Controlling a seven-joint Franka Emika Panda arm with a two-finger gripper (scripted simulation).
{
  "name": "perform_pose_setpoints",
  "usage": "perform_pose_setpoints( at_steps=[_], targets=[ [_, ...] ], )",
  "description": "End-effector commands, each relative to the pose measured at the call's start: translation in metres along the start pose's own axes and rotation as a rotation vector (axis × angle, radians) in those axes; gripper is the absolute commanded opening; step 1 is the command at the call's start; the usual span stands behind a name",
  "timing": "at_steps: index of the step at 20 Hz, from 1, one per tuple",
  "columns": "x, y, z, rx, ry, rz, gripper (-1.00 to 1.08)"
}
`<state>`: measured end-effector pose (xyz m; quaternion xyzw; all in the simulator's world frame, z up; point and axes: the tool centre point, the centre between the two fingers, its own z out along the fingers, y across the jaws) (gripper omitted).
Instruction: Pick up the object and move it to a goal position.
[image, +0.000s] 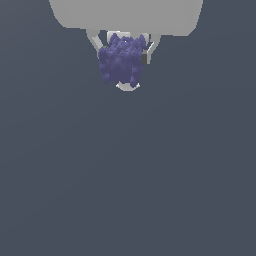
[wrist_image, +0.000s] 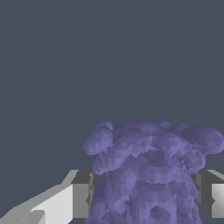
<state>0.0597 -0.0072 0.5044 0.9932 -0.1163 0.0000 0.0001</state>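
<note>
So right now the pincer (image: 123, 52) has its two white fingers clamped on either side of the object (image: 121, 61), that lumpy purple grape-bunch thing, which sits snug between them. From the exterior view the cluster fills the gap and bulges out past the fingertips, and the wrist view shows the dark pads (wrist_image: 82, 192) pressed up against its flanks on both sides. Looks like a real grip to me, not just a hover.

I'd guess the step in hand is the carry to the goal. No goal marker shows in either view, so I can't say where it's headed or how far along it is. If I were driving, I'd keep the squeeze steady and move smoothly. That bumpy skin means the pads probably touch only a few knobs, so a jerk or a quick wrist twist could let it roll or slip out. Keep the wrist level, no sudden stops, and only let go once it's where it belongs.

As for the surface (image: 130, 180), it's one flat slate-grey expanse in both views. No seams or edges that I can spot, and I can't tell how high the object sits over it. Room-wise there's nothing to report: just the grey, plus the arm's pale body (image: 127, 15) at the top of the exterior view.
</note>
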Motion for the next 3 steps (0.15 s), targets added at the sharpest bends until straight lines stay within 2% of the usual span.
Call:
perform_pose_setpoints(
  at_steps=[1, 3],
  targets=[
    [0.0005, 0.0001, -0.0015, 0.0, 0.0, 0.0, -1.0],
    [0.0006, 0.0001, -0.0017, 0.0, 0.0, 0.0, -1.0]
  ],
)
